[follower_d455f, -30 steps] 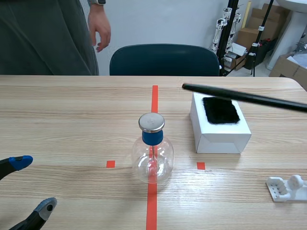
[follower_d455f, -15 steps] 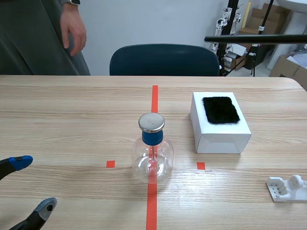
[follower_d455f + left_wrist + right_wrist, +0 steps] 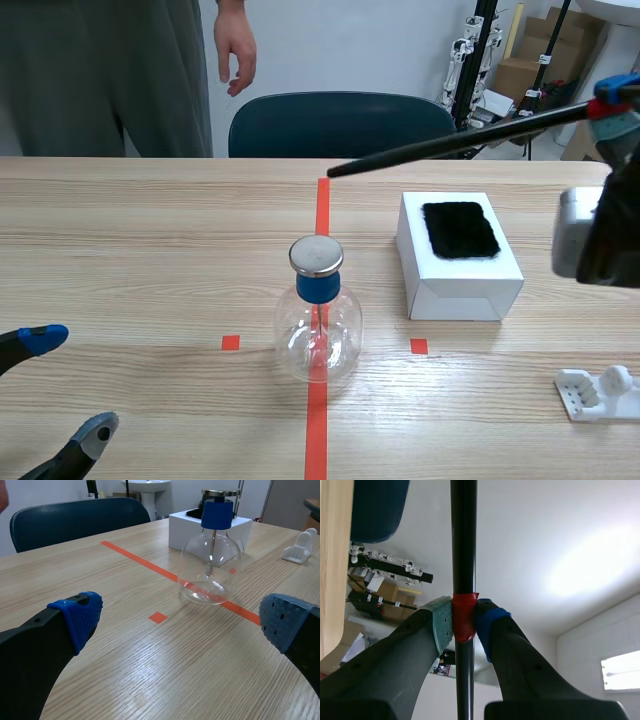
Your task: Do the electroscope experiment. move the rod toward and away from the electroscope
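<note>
Rod — red-taped at the grip — sits clamped in the right gripper; left gripper gapes wide.

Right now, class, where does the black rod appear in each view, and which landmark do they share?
Scene view: the black rod slants from upper right, its tip by the red tape line.
Left wrist view: not in it.
Right wrist view: black rod clamped between the jaws of the right gripper.
Shared landmark: the dark blue chair.
</note>
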